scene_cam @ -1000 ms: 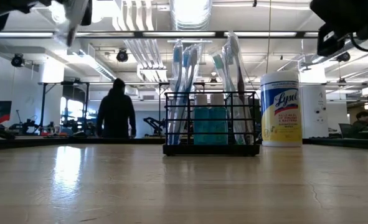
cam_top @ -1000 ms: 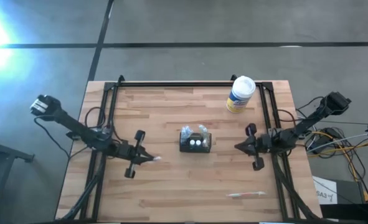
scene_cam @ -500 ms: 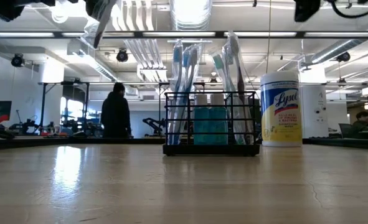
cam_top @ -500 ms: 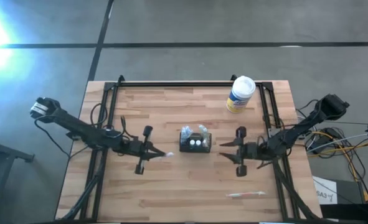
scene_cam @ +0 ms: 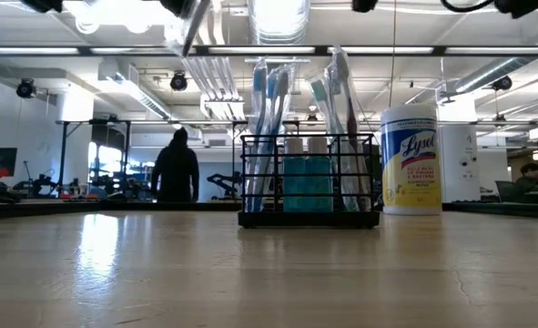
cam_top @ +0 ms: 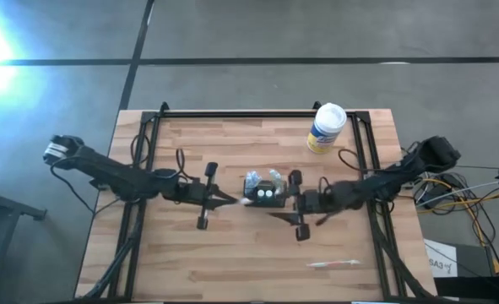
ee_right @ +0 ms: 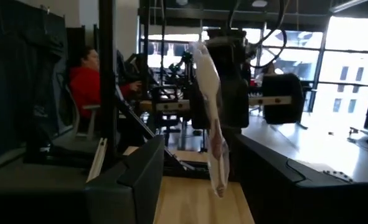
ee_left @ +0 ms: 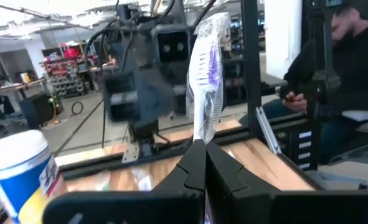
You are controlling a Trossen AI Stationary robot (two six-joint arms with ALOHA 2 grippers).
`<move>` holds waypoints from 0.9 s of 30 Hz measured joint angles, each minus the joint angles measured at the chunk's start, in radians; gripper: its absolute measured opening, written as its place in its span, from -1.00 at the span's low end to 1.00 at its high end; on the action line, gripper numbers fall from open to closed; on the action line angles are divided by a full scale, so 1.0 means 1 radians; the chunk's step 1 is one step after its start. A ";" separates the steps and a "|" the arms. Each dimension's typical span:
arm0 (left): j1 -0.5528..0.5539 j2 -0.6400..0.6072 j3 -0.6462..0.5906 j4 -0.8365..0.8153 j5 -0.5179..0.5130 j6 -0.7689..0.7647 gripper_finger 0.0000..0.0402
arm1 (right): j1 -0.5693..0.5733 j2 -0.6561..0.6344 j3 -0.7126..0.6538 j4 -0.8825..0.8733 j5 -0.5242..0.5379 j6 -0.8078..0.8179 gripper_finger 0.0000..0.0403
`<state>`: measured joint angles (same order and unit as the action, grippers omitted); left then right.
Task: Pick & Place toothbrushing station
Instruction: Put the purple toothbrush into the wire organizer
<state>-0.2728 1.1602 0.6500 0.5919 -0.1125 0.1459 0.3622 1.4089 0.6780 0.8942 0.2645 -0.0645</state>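
Note:
The toothbrushing station (cam_top: 264,192) is a black wire holder (scene_cam: 309,182) with brushes and blue tubes in it. It stands on its base at the table's middle. My left gripper (cam_top: 230,201) hangs above the table just left of the station, shut on a plastic-wrapped toothbrush (ee_left: 205,81). My right gripper (cam_top: 276,209) hangs just right of the station and faces the left one. It is open, and the wrapped toothbrush (ee_right: 212,118) shows beyond the gap between its fingers, apart from them. My left gripper pinches the wrapped toothbrush just below its bristle head (ee_left: 203,138), between the free ends of its two fingers. The fingers come level from the table's left and lie across the brush. The brush stands nearly upright, head up, lifted clear of the table.
A white canister with a yellow label (cam_top: 325,128) stands at the far right of the table. Another wrapped toothbrush (cam_top: 333,264) lies near the front right edge. Black frame rails (cam_top: 148,169) run along both table sides. People show in the room behind.
Both grippers have risen and moved in toward the station at the table's middle, the left from the left with the wrapped toothbrush, the right from the right. My right gripper has opened on the way.

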 joint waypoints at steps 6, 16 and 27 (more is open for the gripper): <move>0.011 0.061 0.068 -0.007 0.036 0.018 -1.00 | -0.055 0.090 0.068 0.004 -0.029 0.018 -0.05; 0.051 0.141 0.126 -0.011 0.089 0.016 -1.00 | -0.068 0.122 0.103 0.054 -0.088 0.002 -0.10; 0.065 0.179 0.158 -0.010 0.131 0.011 -1.00 | -0.068 0.123 0.102 0.046 -0.114 0.020 -0.34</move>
<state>-0.2081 1.3388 0.8082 0.5824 0.0180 0.1574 0.2939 1.5318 0.7800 0.9401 0.1505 -0.0444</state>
